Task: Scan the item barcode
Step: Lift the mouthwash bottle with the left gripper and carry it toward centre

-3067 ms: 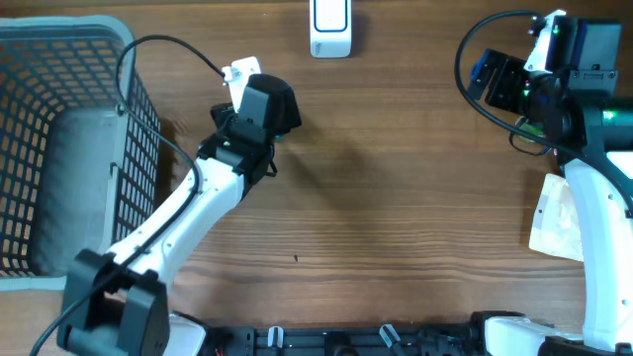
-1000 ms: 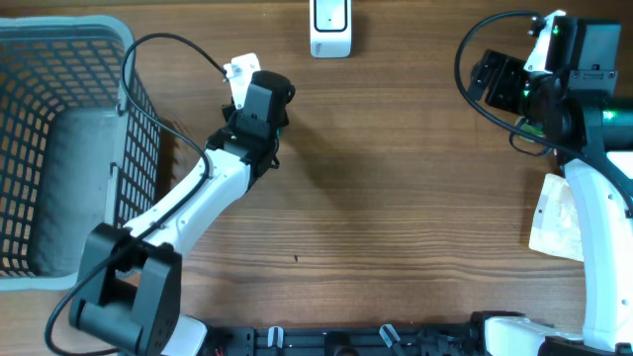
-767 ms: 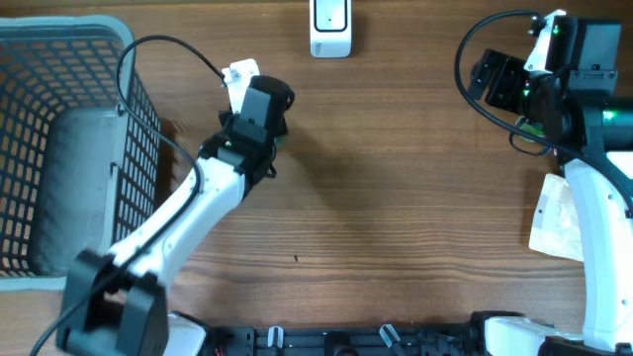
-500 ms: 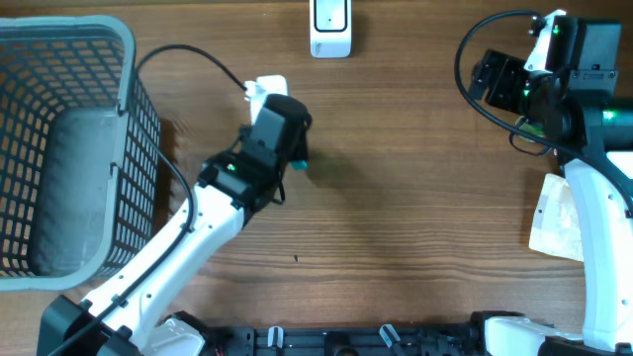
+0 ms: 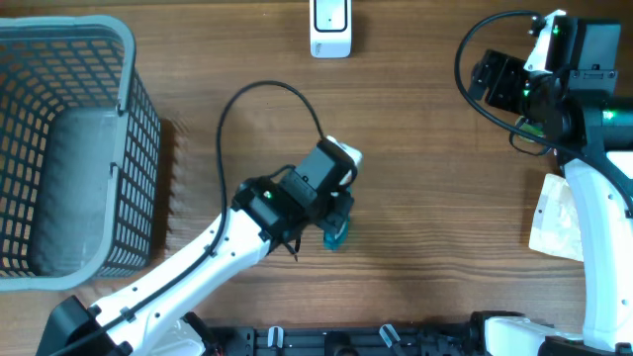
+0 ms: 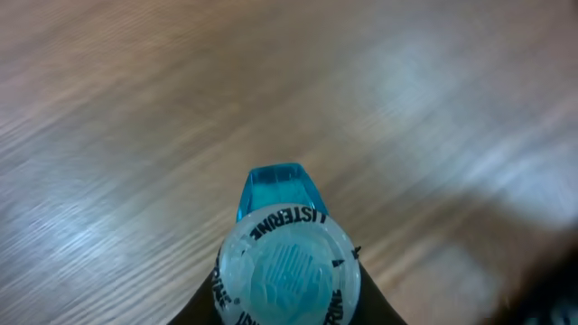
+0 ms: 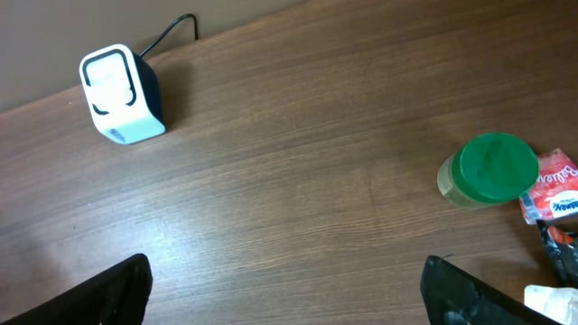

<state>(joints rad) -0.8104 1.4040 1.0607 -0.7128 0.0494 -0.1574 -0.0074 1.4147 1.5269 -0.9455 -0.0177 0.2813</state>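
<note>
1. My left fingers are closed narrowly on the small blue mouthwash bottle. In the left wrist view its clear round cap, lettered LISTERINE, faces the camera, and 1 dark finger shows at each side of the cap.
2. The bottle is over the middle of the brown wooden desk, nearer the front edge than the far edge. Contact with the desk surface cannot be determined.
3. The white box-shaped barcode scanner stands at the middle of the far edge, well apart from the bottle.
4. My right fingers are spread wide and hold nothing. They are raised near the far right corner.
5. The grey plastic mesh basket occupies the left edge.
6. The round green-lidded jar stands by the right edge, just beside several packets.
</note>
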